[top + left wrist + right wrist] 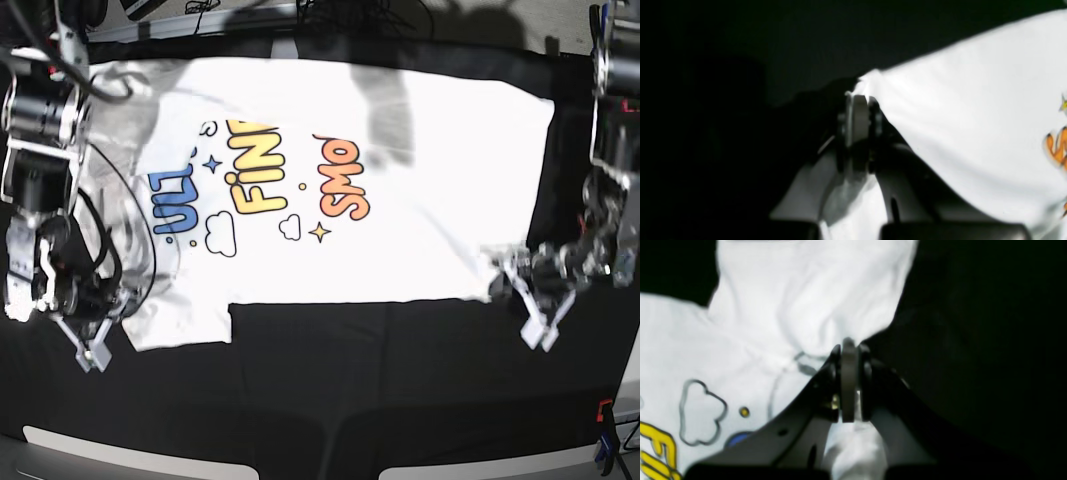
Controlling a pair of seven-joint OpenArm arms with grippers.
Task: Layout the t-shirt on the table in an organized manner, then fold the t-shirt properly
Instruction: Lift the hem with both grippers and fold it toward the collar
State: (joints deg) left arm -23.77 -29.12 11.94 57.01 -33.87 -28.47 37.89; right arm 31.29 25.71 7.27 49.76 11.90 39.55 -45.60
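Cloth filled most of the scene: the large white short-sleeved t-shirt (400, 180) with blue, yellow and orange cartoon lettering lay spread print-up across the far half of the wide black-covered table (380, 390). The left gripper (858, 100) was clamped tight on a corner of the shirt's hem at the base view's right edge. The right gripper (848, 348) was pinched closed on bunched white fabric at a sleeve, near the base view's left edge.

bare table (350, 380) in front — t-shirt (420, 200) covering beyond
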